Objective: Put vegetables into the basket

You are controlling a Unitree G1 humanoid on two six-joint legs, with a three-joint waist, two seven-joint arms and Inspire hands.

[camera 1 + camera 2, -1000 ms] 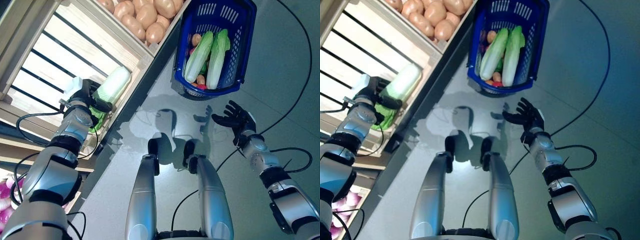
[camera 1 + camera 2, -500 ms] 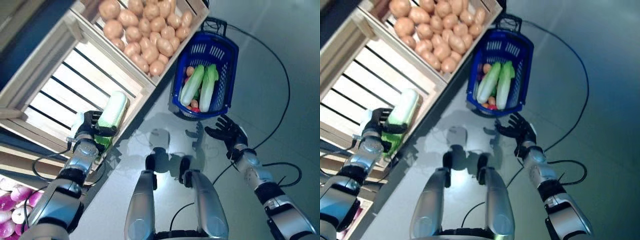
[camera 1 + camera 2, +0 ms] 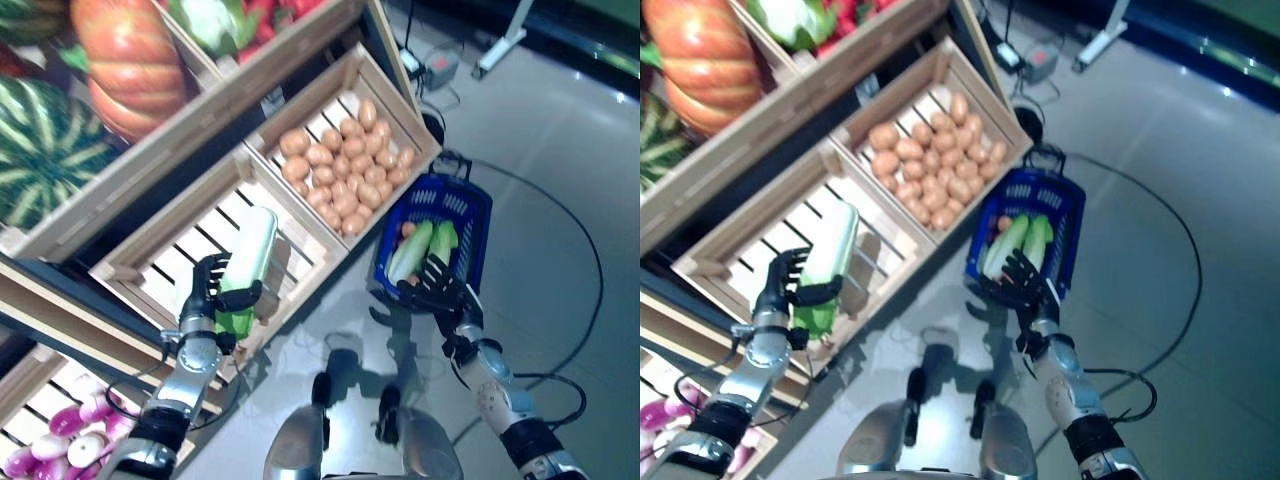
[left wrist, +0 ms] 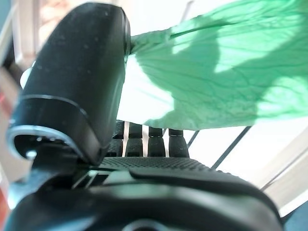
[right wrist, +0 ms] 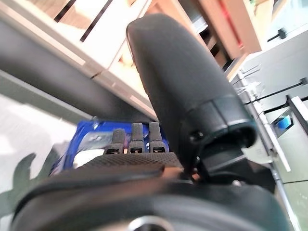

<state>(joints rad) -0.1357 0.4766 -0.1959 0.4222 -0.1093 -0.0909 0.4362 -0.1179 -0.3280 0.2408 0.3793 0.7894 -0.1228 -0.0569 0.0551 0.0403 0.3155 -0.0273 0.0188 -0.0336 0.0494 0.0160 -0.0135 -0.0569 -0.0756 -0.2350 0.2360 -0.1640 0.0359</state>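
Note:
My left hand (image 3: 212, 298) is shut on a long pale-green napa cabbage (image 3: 247, 264), lifted a little above the slatted wooden crate (image 3: 150, 258); its green leaf (image 4: 216, 72) fills the left wrist view beside the thumb (image 4: 77, 72). A blue basket (image 3: 473, 215) stands on the floor with two more cabbages (image 3: 412, 250) and small round vegetables inside. Spread open and holding nothing, my right hand (image 3: 440, 292) hangs just before the basket's near rim; the basket (image 5: 82, 149) shows past its fingers in the right wrist view.
A crate of potatoes (image 3: 345, 165) sits between the slatted crate and the basket. On the shelf above lie a pumpkin (image 3: 125, 50) and a watermelon (image 3: 40, 150). Purple onions (image 3: 60, 455) fill a low bin at the lower left. Grey floor spreads to the right.
The camera has tilted up, bringing the upper shelf into view. My left hand still holds the cabbage, now raised above the crate. My right hand has come nearer the basket.

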